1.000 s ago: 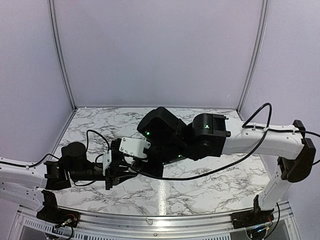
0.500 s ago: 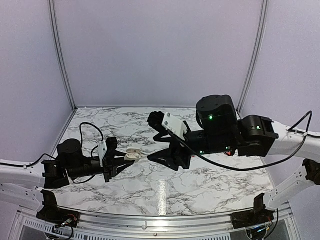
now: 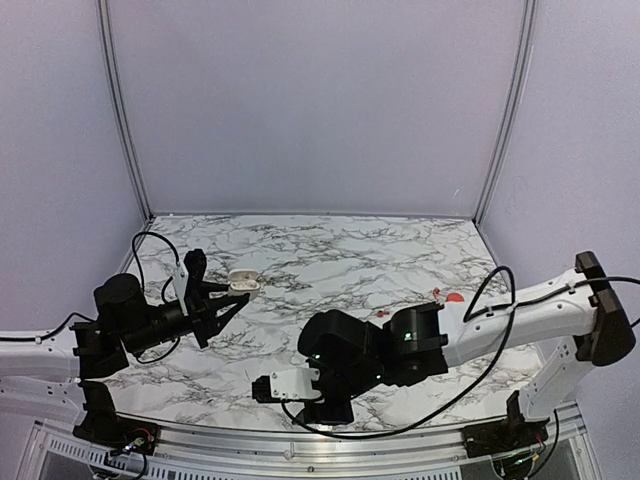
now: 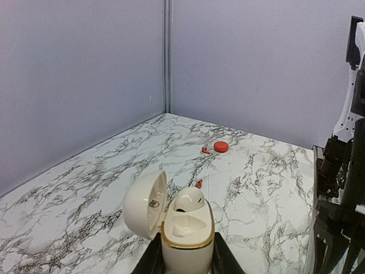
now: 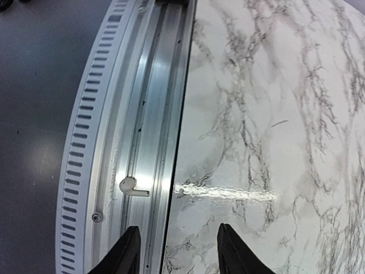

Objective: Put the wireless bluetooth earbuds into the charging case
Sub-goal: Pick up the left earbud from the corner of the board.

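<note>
Cream charging case (image 4: 185,231), lid open, pinched in left gripper (image 4: 185,254). Right gripper (image 5: 178,234) spread, nothing between, above aluminium rail (image 5: 148,114). Red earbuds (image 4: 198,183) loose on marble table (image 4: 256,188), one just beside red round case (image 4: 220,146).

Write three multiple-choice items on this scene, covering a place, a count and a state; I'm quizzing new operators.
1. Where is the cream case? A. lying on the table B. in the left gripper C. at the back wall
2. How many red buds lie on the table? A. none B. two C. five
3. The case's lid is: A. open B. shut C. missing
Answers: 1 B, the gripper clamps its base; 2 B, one beside the red disc, one nearer the case; 3 A, it stands swung aside.
</note>
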### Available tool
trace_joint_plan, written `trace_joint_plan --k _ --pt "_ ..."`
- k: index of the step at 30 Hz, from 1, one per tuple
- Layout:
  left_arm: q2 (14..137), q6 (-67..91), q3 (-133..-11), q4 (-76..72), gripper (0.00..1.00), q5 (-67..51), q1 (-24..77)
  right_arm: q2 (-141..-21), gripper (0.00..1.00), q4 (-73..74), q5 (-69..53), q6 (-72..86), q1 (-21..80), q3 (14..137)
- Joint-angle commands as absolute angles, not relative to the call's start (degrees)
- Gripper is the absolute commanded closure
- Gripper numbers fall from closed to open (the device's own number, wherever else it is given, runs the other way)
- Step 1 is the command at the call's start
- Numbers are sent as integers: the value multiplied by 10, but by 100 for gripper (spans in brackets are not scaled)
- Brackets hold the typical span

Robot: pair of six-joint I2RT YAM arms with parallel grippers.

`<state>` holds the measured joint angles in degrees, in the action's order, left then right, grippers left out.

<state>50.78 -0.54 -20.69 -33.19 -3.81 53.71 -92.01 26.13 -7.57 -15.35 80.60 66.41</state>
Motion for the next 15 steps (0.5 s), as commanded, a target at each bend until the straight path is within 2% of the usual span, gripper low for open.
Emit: trace_joint_plan --k 1,8,15 --pt "489 26 -200 -349 100 -22 527 -979 58 307 -121 -222 822 722" --pt "482 37 -200 -335 100 -24 518 -1062 63 373 -130 -243 854 782" --pt "475 41 -196 -336 100 -31 518 -1096 69 394 -116 -254 873 804"
